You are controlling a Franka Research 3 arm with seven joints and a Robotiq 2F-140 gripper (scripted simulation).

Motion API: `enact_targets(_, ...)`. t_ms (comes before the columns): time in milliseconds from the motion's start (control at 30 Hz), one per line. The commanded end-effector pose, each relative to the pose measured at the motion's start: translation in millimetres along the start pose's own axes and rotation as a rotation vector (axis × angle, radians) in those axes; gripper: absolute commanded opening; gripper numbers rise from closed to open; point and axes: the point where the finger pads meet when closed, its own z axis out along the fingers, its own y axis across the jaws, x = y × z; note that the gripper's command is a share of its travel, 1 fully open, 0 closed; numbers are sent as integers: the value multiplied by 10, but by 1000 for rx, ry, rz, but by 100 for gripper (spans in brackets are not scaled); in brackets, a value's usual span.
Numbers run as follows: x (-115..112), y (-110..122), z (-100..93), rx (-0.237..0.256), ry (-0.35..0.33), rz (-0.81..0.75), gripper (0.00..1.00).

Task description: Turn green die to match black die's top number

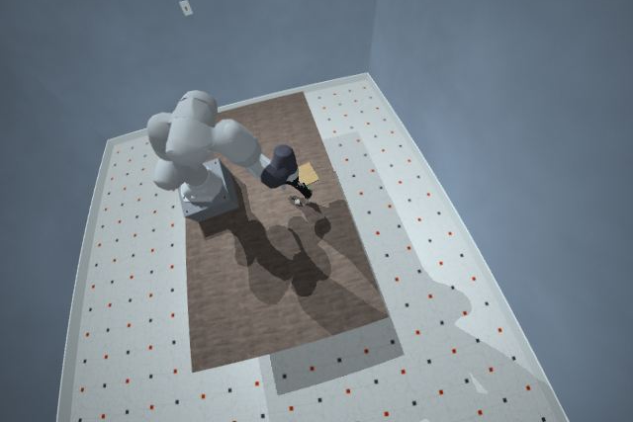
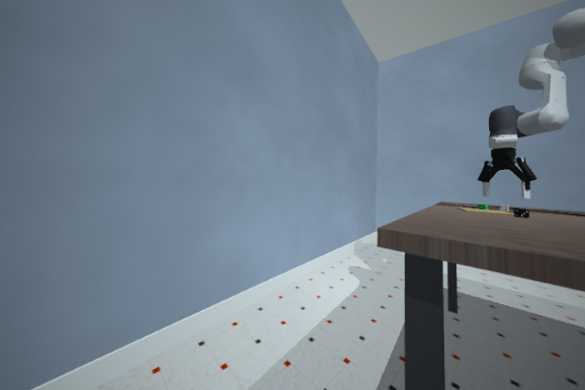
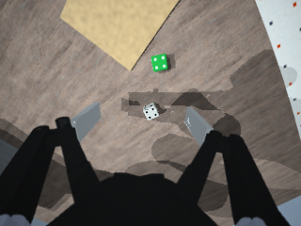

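The green die [image 3: 160, 62] [image 2: 483, 206] lies on the wooden table [image 3: 235, 38] just beside a corner of the tan mat [image 3: 118, 24] [image 1: 309, 171] [image 2: 467, 209], not on it. Its top face shows four pips. A white die [image 3: 150, 111] [image 2: 504, 208] [image 1: 297, 201] lies on the table right below my gripper. The black die [image 2: 520, 212] lies further along the table; it is out of the wrist view and its top face is too small to read. My gripper [image 3: 143, 112] [image 2: 505, 193] [image 1: 305, 193] is open and empty, hanging a short way above the table over the white die.
The table [image 1: 229, 304] [image 2: 472, 235] is long, and the robot base [image 1: 207, 198] stands at its one side. The table's edge and the tiled floor [image 3: 282, 28] lie close beyond the green die.
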Motion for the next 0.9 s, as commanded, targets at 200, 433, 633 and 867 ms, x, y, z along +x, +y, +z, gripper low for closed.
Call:
enact_targets(200,29,8,-1,-1,3,3,100)
enact_targets(433,364,35,-2,-1,3,3,100)
enact_targets(633,646,58,-3,-1,3,3,100)
enact_targets(867,926,81,-4,-1,3,3,100)
